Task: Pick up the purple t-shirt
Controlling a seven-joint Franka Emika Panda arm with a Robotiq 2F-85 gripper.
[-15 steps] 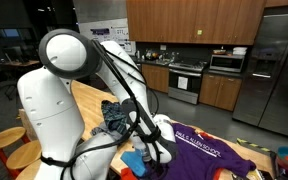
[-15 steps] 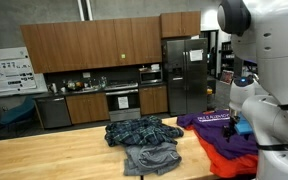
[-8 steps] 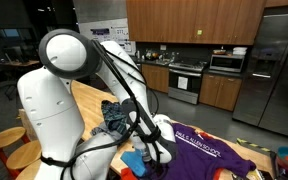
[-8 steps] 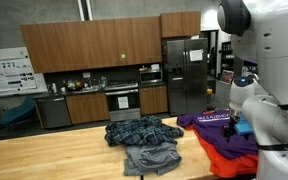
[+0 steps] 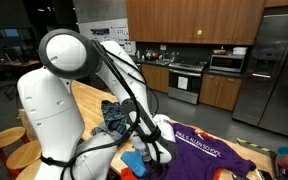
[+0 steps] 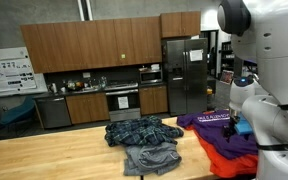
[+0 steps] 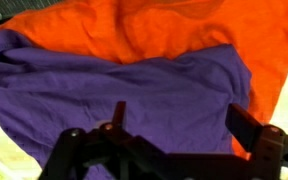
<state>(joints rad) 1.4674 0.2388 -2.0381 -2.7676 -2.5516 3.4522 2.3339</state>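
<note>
The purple t-shirt (image 7: 134, 85) with white lettering lies spread on the wooden table, partly over an orange garment (image 7: 184, 35). It shows in both exterior views (image 5: 206, 152) (image 6: 216, 125). My gripper (image 7: 181, 122) hangs just above the purple cloth with its jaws wide apart and nothing between them. In an exterior view the gripper (image 5: 159, 145) sits low at the shirt's near edge; in the other it shows over the purple cloth.
A dark plaid shirt (image 6: 139, 131) and a grey garment (image 6: 152, 157) lie on the table (image 6: 54, 155) beside the purple one. The robot's white base (image 5: 54, 110) stands at the table edge. Kitchen cabinets and a fridge (image 6: 184, 75) stand behind.
</note>
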